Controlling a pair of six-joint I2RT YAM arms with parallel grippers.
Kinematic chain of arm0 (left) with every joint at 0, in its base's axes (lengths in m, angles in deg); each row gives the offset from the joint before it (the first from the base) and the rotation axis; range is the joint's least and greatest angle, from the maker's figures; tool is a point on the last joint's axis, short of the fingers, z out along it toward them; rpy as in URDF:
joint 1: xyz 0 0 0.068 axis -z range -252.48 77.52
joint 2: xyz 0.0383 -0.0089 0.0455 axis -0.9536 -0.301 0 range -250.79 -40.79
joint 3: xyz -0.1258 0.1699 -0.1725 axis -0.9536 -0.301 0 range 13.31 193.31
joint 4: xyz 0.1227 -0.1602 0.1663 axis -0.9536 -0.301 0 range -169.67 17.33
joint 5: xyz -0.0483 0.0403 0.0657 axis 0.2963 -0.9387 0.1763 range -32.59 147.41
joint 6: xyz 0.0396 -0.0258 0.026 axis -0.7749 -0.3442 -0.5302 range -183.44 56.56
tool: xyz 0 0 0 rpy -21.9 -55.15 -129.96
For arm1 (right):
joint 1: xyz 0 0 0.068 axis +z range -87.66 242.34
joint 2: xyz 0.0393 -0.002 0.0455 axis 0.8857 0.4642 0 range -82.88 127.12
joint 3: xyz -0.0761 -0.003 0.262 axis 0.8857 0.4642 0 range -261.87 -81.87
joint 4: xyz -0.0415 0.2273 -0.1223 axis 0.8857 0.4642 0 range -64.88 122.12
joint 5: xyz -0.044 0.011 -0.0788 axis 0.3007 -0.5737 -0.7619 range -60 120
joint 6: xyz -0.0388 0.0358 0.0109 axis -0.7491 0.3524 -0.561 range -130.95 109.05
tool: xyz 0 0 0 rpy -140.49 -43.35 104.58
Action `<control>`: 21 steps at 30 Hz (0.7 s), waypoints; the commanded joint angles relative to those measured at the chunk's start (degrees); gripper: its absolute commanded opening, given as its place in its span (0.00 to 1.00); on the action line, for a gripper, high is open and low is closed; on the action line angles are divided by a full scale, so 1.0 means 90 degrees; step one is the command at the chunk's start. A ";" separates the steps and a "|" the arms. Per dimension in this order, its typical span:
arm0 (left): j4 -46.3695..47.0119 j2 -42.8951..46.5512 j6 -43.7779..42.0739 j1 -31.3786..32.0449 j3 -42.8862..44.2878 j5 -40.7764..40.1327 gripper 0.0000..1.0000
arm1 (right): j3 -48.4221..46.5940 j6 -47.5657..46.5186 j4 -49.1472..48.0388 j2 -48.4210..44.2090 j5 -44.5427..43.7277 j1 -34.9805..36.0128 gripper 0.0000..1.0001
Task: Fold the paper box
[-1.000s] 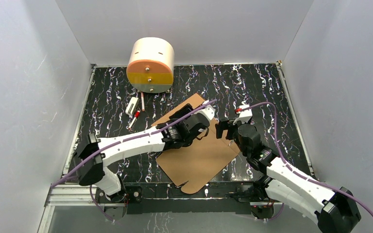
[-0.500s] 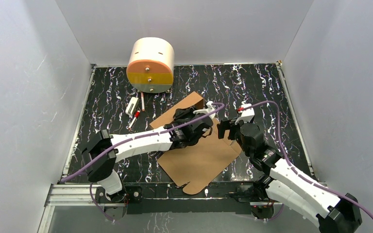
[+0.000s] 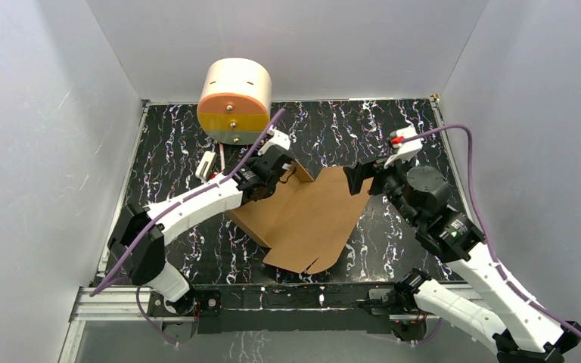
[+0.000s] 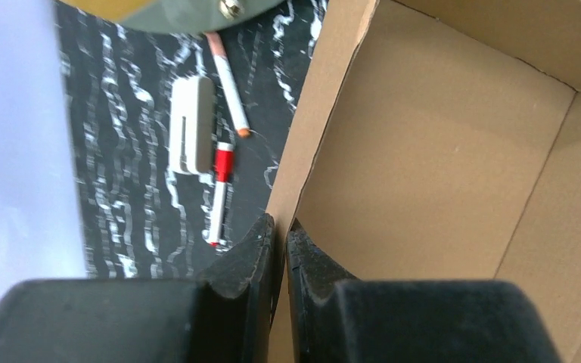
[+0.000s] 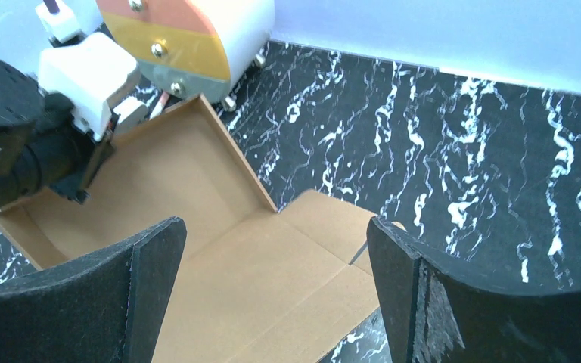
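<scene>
Left claw [image 4: 280,236] pinched shut on the upright edge of one of the three raised side panels of the paper box [image 3: 302,219], which sits mid-table toward the near edge. Right claw [image 3: 357,178] hangs wide open and empty over the sheet's right side. With the lid part still lying open, most of the folding appears left to do on the black, white-veined table [image 3: 401,128], enclosed by plain white walls [image 3: 45,151].

Setting: robot lab test cell. Black marble-patterned tabletop [image 3: 348,125] boxed in by plain white panels [image 3: 45,151] at 9, 12 and 3 o'clock. Left arm [image 3: 197,208] and right arm [image 3: 492,272] bolted to an aluminium rail [image 3: 106,305] at 6 o'clock. Purple cables [image 3: 454,127] trail from the wrists.
</scene>
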 commanded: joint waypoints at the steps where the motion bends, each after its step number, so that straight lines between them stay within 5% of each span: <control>1: -0.0467 0.0491 0.1743 -0.0314 -0.0223 0.1126 0.00 | -0.1079 -0.0461 0.0703 0.0466 0.0164 -0.0020 0.99; 10: 0.0080 0.0972 0.3746 -0.1349 -0.1578 0.2461 0.00 | -0.2477 -0.0815 0.1373 0.1347 0.0232 -0.0017 0.99; 21: 0.1739 0.0962 0.6147 -0.1493 -0.2927 0.3468 0.00 | -0.3616 -0.1034 0.1868 0.2591 0.0995 -0.0018 0.98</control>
